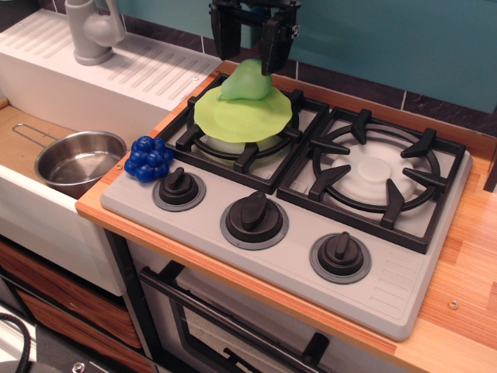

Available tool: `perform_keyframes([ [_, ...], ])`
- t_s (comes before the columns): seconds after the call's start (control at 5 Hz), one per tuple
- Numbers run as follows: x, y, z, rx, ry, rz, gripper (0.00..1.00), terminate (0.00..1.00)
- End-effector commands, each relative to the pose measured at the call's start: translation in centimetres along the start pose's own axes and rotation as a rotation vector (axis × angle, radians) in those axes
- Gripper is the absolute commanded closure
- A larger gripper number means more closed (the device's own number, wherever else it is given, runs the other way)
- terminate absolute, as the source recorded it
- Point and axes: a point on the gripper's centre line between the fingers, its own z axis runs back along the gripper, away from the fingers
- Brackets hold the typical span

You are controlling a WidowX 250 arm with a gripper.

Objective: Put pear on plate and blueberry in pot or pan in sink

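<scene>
Sink (31, 198) at far left, steel pot (78, 162) sitting in its basin. Lime-green plate (233, 120) on rear-left burner, pear (247, 81) lying on it, so that half looks done. Gripper (252, 48) directly above pear, jaws spread, empty. Blueberry (149, 158) on stove's front-left corner: down-left of gripper, just right of pot.

Even, fairly bright light falls from above, casting soft shadows under the burner grates around the plate (242, 115), drawing pale glare inside the steel pot (78, 161) left of it, with mild softness but no motion blur.
</scene>
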Motion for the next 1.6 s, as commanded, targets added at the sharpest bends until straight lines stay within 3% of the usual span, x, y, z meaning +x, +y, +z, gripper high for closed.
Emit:
perform_keyframes([
  [0.0,-0.2,-0.3,5.0,0.060,-0.114,-0.048,0.00,0.00],
  [0.6,-0.2,-0.3,5.0,0.060,-0.114,-0.048,0.00,0.00],
  [0.8,-2.2,0.0,4.7,0.071,-0.125,-0.077,0.00,0.00],
  [1.0,-4.2,0.6,4.0,0.120,-0.112,-0.102,0.00,0.00],
  [1.2,-4.8,1.1,3.7,0.094,-0.117,-0.119,0.00,0.00],
  [1.4,-5.8,2.2,2.4,0.118,-0.148,-0.145,0.00,0.00],
])
